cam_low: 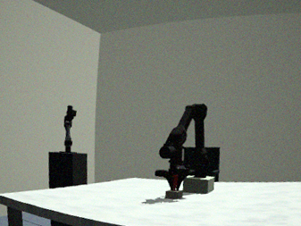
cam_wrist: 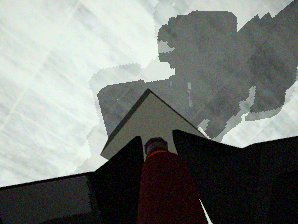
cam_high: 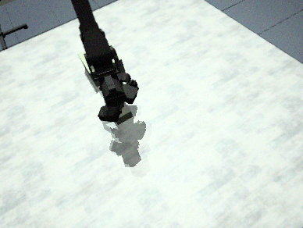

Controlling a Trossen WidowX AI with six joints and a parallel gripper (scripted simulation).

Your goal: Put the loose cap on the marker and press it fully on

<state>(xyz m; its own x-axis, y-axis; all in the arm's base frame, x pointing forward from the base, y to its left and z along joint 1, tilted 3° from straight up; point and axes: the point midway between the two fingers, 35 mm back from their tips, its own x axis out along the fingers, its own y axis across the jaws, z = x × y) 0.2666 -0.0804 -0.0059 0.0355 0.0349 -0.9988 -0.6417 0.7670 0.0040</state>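
My gripper (cam_low: 176, 187) (cam_wrist: 157, 138) is shut on the red cap (cam_low: 175, 179) (cam_wrist: 167, 192), directly over the holder block. In the wrist view the cap runs down between the dark fingers to a short grey piece of the marker (cam_wrist: 156, 144). The rest of the marker is hidden, and I cannot tell how far the cap sits on it. The grey holder block (cam_high: 125, 118) (cam_low: 173, 195) (cam_wrist: 155, 114) stands on the table (cam_high: 203, 156) (cam_low: 98, 199) just below the fingertips. In the top view the gripper covers the cap and marker.
A pale box (cam_low: 199, 186) stands behind the gripper, near the arm's base. The arm's shadow (cam_high: 130, 146) (cam_wrist: 205, 60) falls across the table around the block. A second arm (cam_low: 68, 128) stands on a black pedestal (cam_low: 68, 168) beyond the table.
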